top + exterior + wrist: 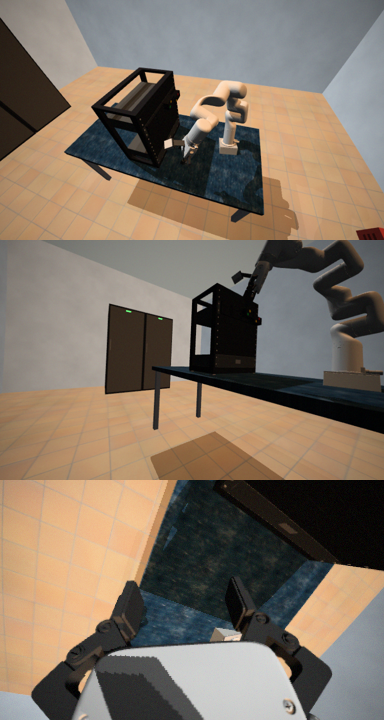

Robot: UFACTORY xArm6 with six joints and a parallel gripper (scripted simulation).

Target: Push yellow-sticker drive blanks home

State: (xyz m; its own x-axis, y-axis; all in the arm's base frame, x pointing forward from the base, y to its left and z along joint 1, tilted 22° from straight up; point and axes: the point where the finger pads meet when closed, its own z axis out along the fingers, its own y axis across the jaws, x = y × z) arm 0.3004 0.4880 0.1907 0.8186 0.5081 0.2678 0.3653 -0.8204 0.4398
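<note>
Claw gapes wide, holding nothing, rack beside it; better close the fingers, then press the yellow-stickered blank squarely, gently

Top view looks down from high, far off. Exterior view sits just above desk height, looking roughly level. Wrist view looks past the pincer. All show the desk.

Arm: off-white, rounded tubular links, bulbous joints.
Base: pale square block.
Wrist housing: light grey plate, dark stepped patch, a screw at one corner.
Fingers: black flat pads on black pivoted linkages.
</note>
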